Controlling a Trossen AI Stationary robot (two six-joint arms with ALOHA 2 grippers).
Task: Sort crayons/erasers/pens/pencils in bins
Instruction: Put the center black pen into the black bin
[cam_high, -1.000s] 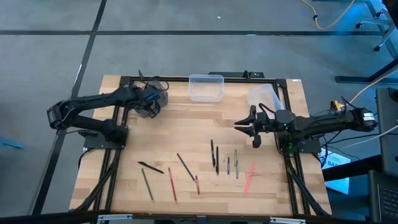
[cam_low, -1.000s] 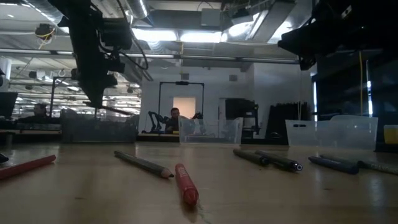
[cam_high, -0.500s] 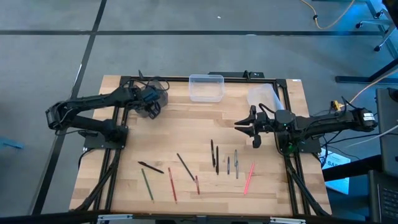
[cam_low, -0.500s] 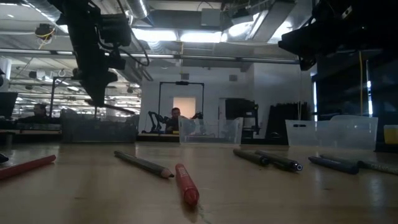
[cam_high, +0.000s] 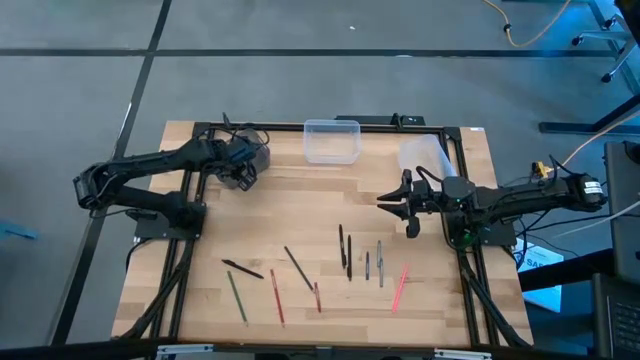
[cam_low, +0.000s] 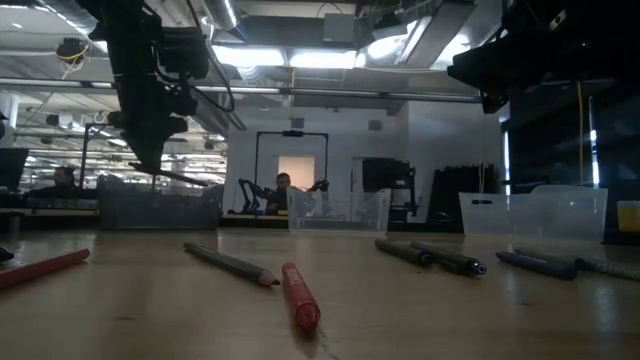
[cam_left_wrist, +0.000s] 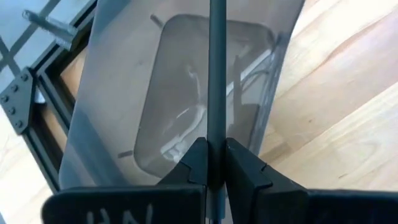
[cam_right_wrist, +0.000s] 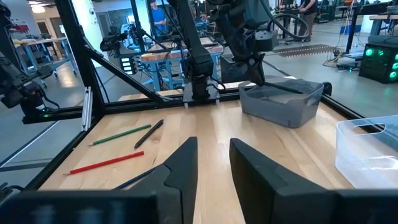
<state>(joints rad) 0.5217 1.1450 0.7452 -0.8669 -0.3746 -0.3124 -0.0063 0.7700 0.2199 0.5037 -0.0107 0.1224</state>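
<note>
My left gripper (cam_high: 238, 165) is at the far left, over the dark grey bin (cam_high: 252, 158), shut on a thin grey stick (cam_left_wrist: 217, 74). In the low view the stick (cam_low: 182, 177) shows just above that bin (cam_low: 160, 208). My right gripper (cam_high: 392, 205) hovers open and empty over the table's right middle. The clear bin (cam_high: 331, 140) and the whitish bin (cam_high: 420, 155) stand at the far edge. Several sticks lie flat toward the near edge: black (cam_high: 243, 269), green (cam_high: 237, 297), red (cam_high: 277, 297), pink (cam_high: 401, 285). My left gripper pinches the grey stick's shaft (cam_left_wrist: 216, 134) between its two fingers (cam_left_wrist: 194, 163). The gripper comes from above, pointing down. The stick runs out past the fingertips over the bin's opening, close to level and slightly slanted in the low view, lifted clear of the bin.
More dark and grey sticks (cam_high: 349, 257) lie side by side at the middle right, and a short red one (cam_high: 318, 296) lies near the front. A black metal frame (cam_high: 190, 215) runs along the table's sides. Bare wood lies between the bins and the sticks.
</note>
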